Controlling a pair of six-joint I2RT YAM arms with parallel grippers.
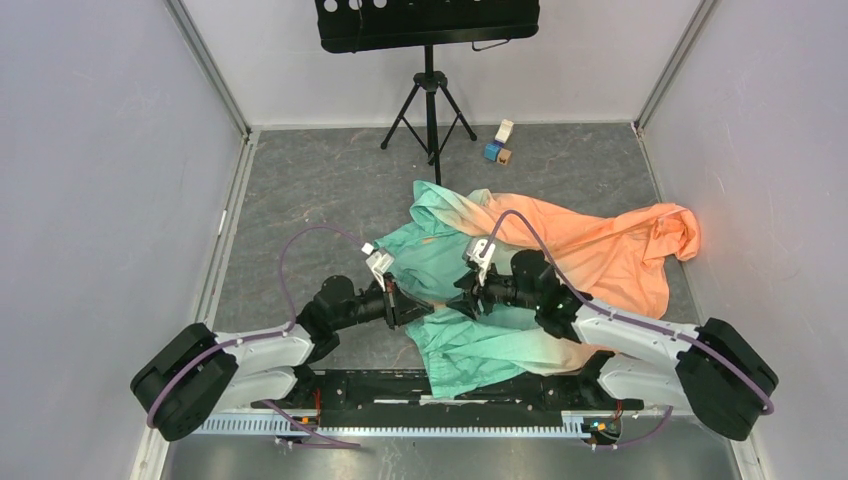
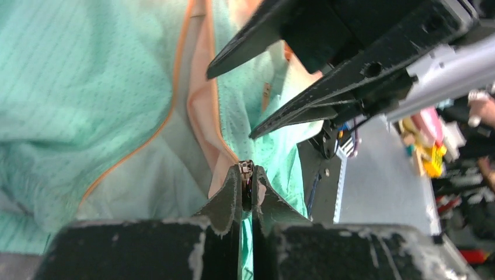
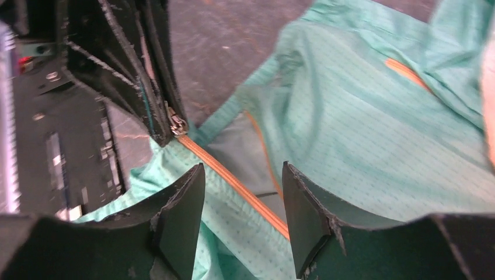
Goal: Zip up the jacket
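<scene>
The thin, wrinkled mint-green-to-peach windbreaker jacket [image 1: 560,245] lies crumpled on the grey bench [image 1: 320,180]. The left pincer [image 2: 247,170] pinches its small metal zipper slider [image 3: 177,126]. The right pincer [image 3: 243,170] stands spread over the orange zipper line [image 3: 211,164].

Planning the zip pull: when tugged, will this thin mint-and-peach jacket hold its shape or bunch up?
Likely floppy: the thin, wrinkled mint-to-peach jacket lies crumpled in folds. Probably light, so it may drag rather than resist. The left gripper pinches the zipper slider, the right gripper is open; unheld, the orange zipper tape may buckle.
</scene>
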